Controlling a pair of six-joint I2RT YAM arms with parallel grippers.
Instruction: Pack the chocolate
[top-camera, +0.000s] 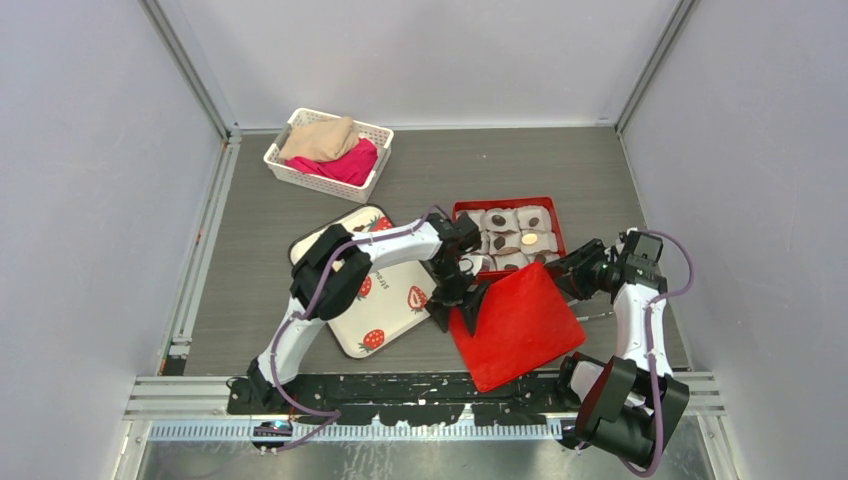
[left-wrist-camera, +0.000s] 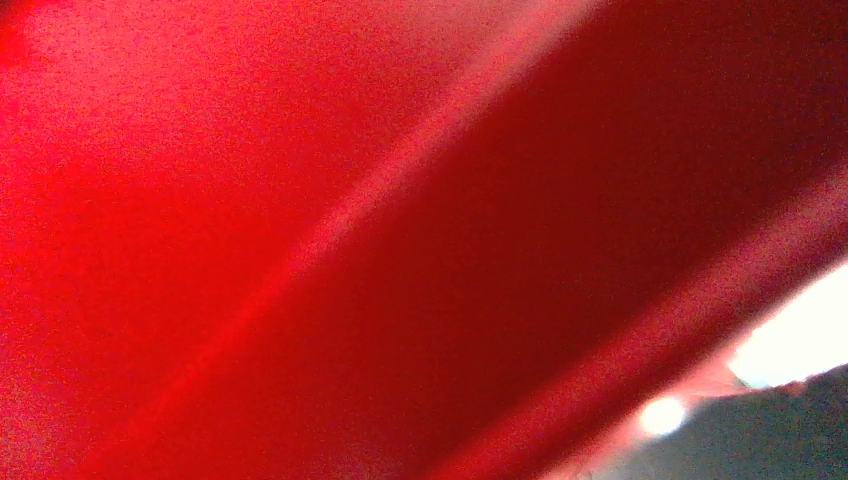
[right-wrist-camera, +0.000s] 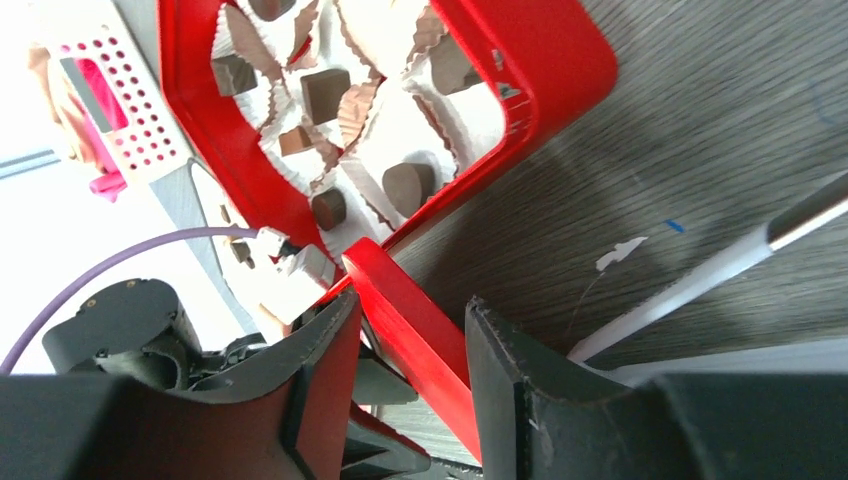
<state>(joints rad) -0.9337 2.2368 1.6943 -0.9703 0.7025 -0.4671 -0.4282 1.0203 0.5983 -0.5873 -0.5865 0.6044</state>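
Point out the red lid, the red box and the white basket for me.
red lid (top-camera: 515, 325): top view, middle of its flat face.
red box (right-wrist-camera: 545, 55): right wrist view, its broad corner rim.
white basket (top-camera: 315, 176): top view, its near wall.

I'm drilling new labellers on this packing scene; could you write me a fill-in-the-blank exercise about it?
The chocolate sits in a box coloured ___.
The white basket holds beige and ___ cloth.
The tray under the left arm is printed with ___.
The right gripper straddles the edge of the red ___.
Missing words: red; pink; strawberries; lid.
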